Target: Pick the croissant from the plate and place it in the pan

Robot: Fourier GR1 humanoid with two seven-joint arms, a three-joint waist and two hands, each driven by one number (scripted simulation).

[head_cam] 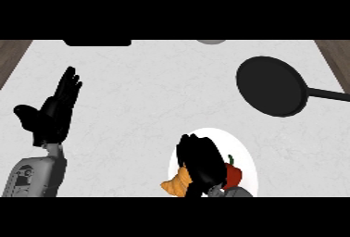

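I'm looking down on a kitchen: a pale marbled counter (150,92) fills the frame, a black pan (270,85) with its long handle lies at upper right, and a white plate (247,155) of food sits at lower centre.

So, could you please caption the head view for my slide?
Head view: right robot hand over the croissant on the plate, pan lying beyond.

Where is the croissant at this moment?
Head view, lower middle: the croissant lies at the white plate's left rim, partly under the right hand, with a red item on the hand's right. The pan sits apart, upper right.
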